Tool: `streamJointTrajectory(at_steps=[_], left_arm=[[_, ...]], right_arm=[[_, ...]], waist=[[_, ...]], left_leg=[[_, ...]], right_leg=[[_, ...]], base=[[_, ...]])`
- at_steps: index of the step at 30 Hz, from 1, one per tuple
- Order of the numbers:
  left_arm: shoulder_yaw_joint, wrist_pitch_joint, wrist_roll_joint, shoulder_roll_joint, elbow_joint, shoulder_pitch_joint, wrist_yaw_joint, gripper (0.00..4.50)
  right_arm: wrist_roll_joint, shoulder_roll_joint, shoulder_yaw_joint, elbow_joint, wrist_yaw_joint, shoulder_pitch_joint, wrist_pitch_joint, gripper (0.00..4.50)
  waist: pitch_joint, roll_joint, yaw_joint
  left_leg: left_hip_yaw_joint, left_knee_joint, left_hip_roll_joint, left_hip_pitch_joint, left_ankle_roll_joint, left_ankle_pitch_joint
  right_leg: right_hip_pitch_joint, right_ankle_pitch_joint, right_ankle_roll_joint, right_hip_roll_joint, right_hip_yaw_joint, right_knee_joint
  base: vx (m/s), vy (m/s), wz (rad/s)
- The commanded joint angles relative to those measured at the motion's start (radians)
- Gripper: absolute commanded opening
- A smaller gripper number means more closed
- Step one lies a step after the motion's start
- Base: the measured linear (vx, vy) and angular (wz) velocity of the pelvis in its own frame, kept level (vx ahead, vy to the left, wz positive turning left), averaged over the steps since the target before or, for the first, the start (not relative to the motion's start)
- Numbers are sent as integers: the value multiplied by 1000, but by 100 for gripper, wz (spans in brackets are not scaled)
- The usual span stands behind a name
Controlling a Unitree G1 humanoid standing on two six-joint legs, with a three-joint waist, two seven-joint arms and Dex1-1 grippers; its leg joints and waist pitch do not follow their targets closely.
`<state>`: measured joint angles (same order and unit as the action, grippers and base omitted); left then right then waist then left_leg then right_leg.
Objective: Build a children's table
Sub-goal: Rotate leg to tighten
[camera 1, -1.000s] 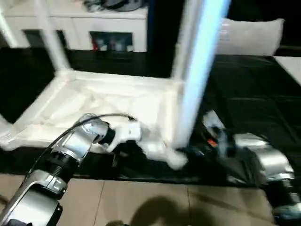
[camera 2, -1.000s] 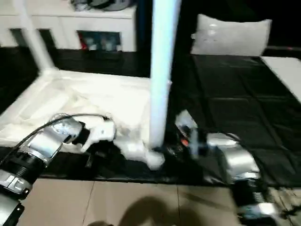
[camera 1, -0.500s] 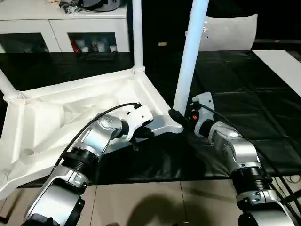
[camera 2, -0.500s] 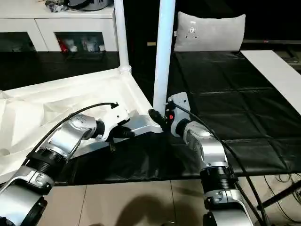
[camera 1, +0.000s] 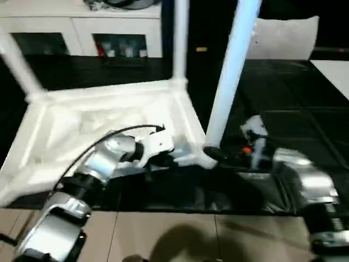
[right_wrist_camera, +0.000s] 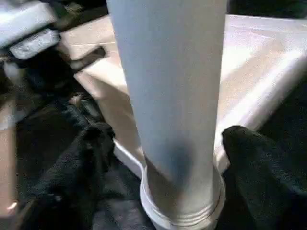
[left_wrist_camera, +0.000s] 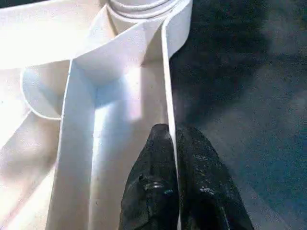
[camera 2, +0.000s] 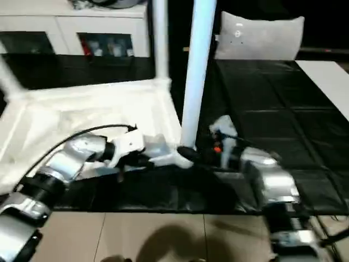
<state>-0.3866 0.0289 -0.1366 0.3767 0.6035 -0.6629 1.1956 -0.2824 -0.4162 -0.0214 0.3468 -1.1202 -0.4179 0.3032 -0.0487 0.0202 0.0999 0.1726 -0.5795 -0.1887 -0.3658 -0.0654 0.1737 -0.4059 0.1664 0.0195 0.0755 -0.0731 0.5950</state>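
The white children's table lies upside down on a black mat, its ribbed top (camera 1: 103,120) facing up. Three round legs stand up from its corner sockets: a near right leg (camera 1: 232,76), a back leg (camera 1: 180,38) and a left leg (camera 1: 16,60). My left gripper (left_wrist_camera: 171,139) is shut on the thin rim wall (left_wrist_camera: 167,96) of the top, close to the near right corner socket (camera 1: 203,159). My right gripper (camera 1: 218,155) is open, with one black finger (right_wrist_camera: 86,163) on each side of the near right leg's base (right_wrist_camera: 177,191).
A white cabinet with glass doors (camera 1: 82,33) stands behind the table. A grey pillow (camera 1: 283,38) lies at the back right and a white panel (camera 1: 338,68) at the far right. The black mat (camera 1: 305,109) spreads to the right. Tan floor (camera 1: 163,234) runs along the front.
The whole picture has swung from side to side, so the head camera has moved. Both grippers stay at the table's near right corner, the left on the rim, the right around the leg.
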Motion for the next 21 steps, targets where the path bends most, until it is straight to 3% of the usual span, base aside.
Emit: streamJointTrajectory(at_steps=[1, 3, 5, 7, 10, 15, 21], left_arm=[[-57, -55, -10, 17, -17, 17, 87, 0], [-73, -86, 0, 35, -31, 25, 145, 0], [-93, -117, 4, 53, -47, 31, 201, 0], [-104, -136, 7, 61, -51, 32, 231, 0], [-118, -159, 9, 70, -55, 30, 271, 0], [-125, -172, 17, 80, -63, 29, 306, 0], [-122, -177, 21, 79, -65, 31, 313, 0]], right_arm=[[-17, -43, -24, -29, -96, 6, -9, 422], [-12, -77, -45, -32, -155, 7, -16, 422], [-31, -109, -68, -43, -248, 9, 6, 386], [-38, -122, -82, -44, -289, 7, 14, 386], [-51, -138, -109, -43, -347, 0, 35, 343], [-78, -150, -143, -70, -416, 4, 93, 309], [-81, -141, -165, -75, -433, 13, 98, 254]], waist=[[63, -11, 7], [63, -13, 11], [63, -13, 17], [64, -14, 20], [64, -14, 26], [64, -13, 38], [66, -15, 41]], left_leg=[[-6, 62, -41, 8, 65, 221], [-5, 61, -44, 9, 66, 217], [-4, 60, -44, 9, 66, 218], [-5, 61, -45, 9, 69, 215], [-5, 60, -45, 9, 68, 210], [-5, 60, -46, 11, 61, 220], [-6, 61, -46, 11, 49, 215]], right_leg=[[55, 310, 180, 72, 43, -77], [54, 301, 183, 72, 44, -75], [51, 300, 189, 73, 45, -75], [53, 297, 189, 73, 44, -73], [51, 298, 192, 73, 44, -72], [51, 313, 188, 74, 45, -73], [51, 310, 184, 74, 44, -71]], base=[[0, 0, 0], [0, 0, 0], [0, 0, 0], [0, 0, 0], [0, 0, 0], [0, 0, 0], [0, 0, 0]])
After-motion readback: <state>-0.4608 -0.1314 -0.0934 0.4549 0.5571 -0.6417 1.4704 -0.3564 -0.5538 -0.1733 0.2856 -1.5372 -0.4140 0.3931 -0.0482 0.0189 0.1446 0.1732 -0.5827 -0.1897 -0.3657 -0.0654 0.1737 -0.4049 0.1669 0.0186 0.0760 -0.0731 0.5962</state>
